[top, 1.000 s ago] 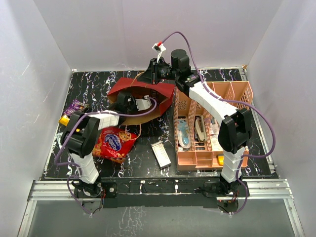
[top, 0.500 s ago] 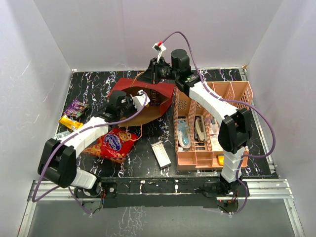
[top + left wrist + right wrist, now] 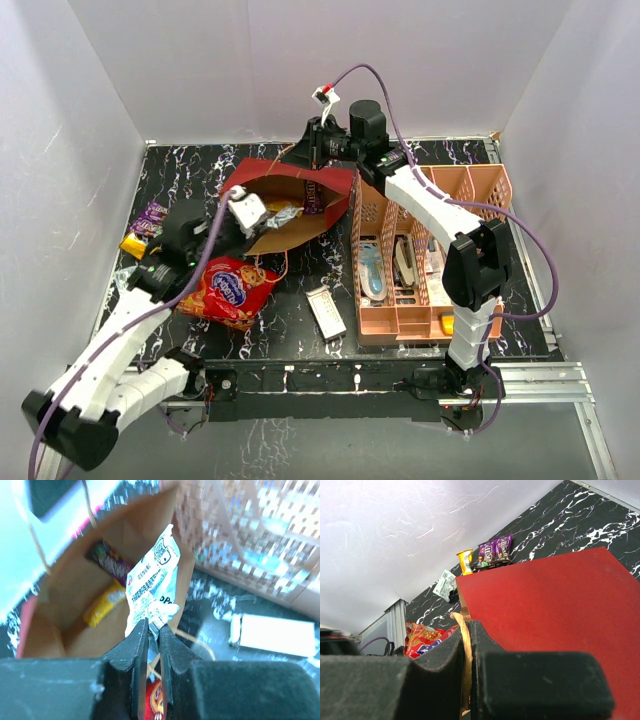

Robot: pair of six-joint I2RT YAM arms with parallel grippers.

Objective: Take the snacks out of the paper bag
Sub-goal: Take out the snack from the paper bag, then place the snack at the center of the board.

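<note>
Room: black marbled table [image 3: 190, 175], white walls [image 3: 200, 70].
Left gripper [image 3: 152, 626]: pinches clear wrapper [image 3: 152, 585], at mouth of paper bag [image 3: 75, 595].
Right gripper [image 3: 468, 630]: clamped, seemingly on handle [image 3: 466, 655].

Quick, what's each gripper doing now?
Left gripper: closed, holding a white printed plastic wrapper.
Right gripper: closed on the tan cord handle of the dark red paper bag.

Even bright overhead light, soft shadows; left wrist view motion-blurred and overexposed, near fingers defocused in both wrist views

Dark red paper bag [image 3: 555, 605], white printed wrapper [image 3: 150, 587], black white-veined table [image 3: 190, 175]
</note>
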